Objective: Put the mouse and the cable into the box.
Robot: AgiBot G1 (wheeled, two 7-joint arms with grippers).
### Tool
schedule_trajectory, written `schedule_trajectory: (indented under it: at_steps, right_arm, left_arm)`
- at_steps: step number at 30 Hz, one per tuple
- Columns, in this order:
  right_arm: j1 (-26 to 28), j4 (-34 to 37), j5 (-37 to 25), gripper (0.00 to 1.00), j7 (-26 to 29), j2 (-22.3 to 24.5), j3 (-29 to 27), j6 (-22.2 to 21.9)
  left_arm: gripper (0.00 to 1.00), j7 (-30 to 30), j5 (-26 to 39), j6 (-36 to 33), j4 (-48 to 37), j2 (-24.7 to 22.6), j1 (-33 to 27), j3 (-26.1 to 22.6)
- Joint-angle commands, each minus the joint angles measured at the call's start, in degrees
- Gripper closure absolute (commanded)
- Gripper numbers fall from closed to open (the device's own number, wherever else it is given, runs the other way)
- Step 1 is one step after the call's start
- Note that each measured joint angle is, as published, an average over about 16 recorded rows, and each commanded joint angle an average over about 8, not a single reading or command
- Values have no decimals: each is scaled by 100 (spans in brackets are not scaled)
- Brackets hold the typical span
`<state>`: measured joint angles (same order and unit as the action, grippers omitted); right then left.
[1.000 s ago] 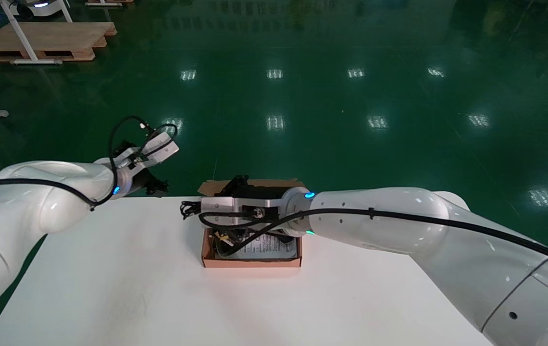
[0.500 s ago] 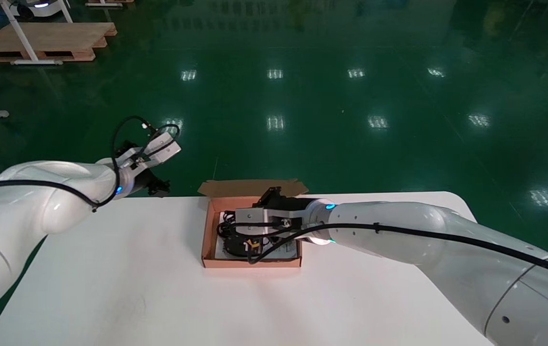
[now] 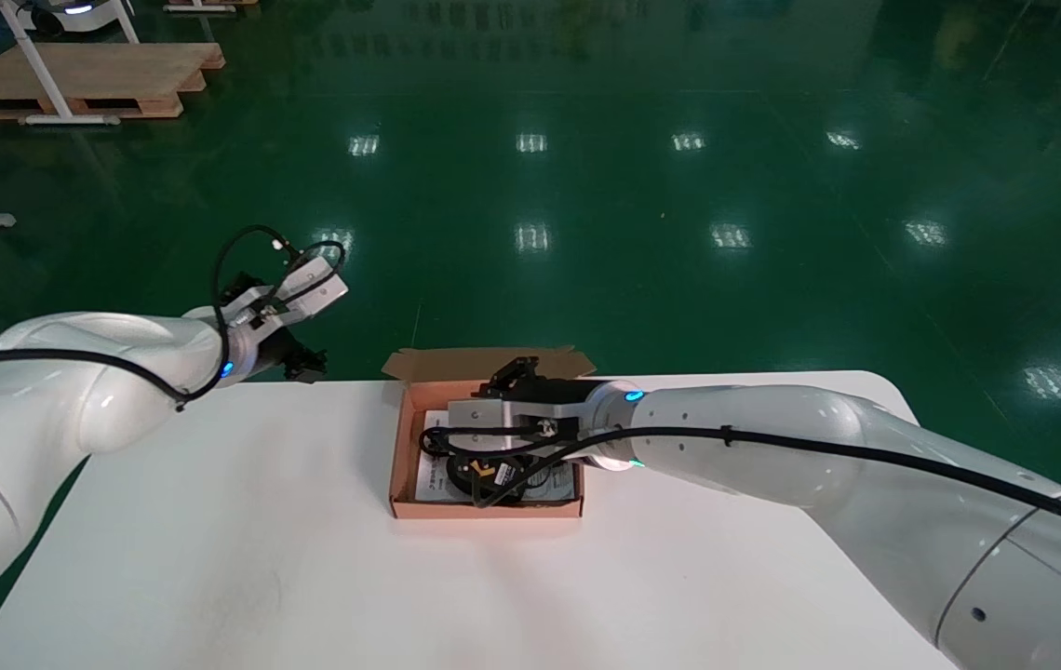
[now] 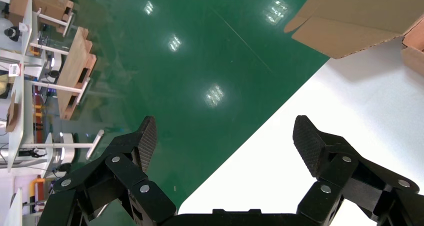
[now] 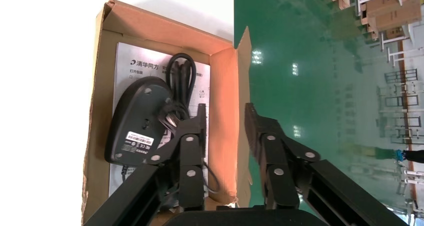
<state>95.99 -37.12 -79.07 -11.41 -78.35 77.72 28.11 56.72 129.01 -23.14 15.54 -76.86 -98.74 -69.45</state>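
Your R gripper (image 3: 517,366) has just let go. A sec ago it hung over the 9 o'clock rim of the box (image 3: 486,508) w/ the cable bunched in its jaws. Half a sec ago it was over the box. Now it sits lower than a sec ago, toward the 12 o'clock wall by the back flap (image 3: 456,359), and the wrist view shows its jaws parted w/ nothing btwn them. L gripper (image 3: 301,358) hasn't budged: it's parked off the table (image 3: 214,558) edge at approx 10 o'clock from the box, jaws spread wide and empty.

What that means for you: mouse (image 5: 135,117) and cable (image 5: 180,72) are both inside the box, on a white leaflet (image 5: 122,56). The mouse lies belly-up. The cable is a looped bundle, partly beside the mouse and partly draped over it. I'd call the task basically done. Next up is backing the R arm out w/o snagging a loop.

Writing: the leaflet header reads "清华同方" w/ a small logo ahead of it, but the finer lines under it are too small to read. The mouse's underside has a white sticker (image 5: 138,138) w/ print that isn't legible. I see no print on the cardboard.
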Motion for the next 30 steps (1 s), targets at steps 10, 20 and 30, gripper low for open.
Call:
schedule_trajectory:
  at_steps: [10, 20, 30]
  right_arm:
    - [-367, -399, 400, 0, 232, 466, -680, 631]
    - [-945, -1009, 1024, 0, 605, 1193, -1712, 1595]
    - [-1525, -1622, 1651, 0, 979, 1922, -2748, 2562]
  left_arm:
    - [0, -464, -875, -627, 579, 417, 373, 537]
    - [0, -1232, -2331, -1673, 1549, 1117, 994, 1430]
    - [0, -2003, -3794, -2723, 2524, 1820, 1618, 2326]
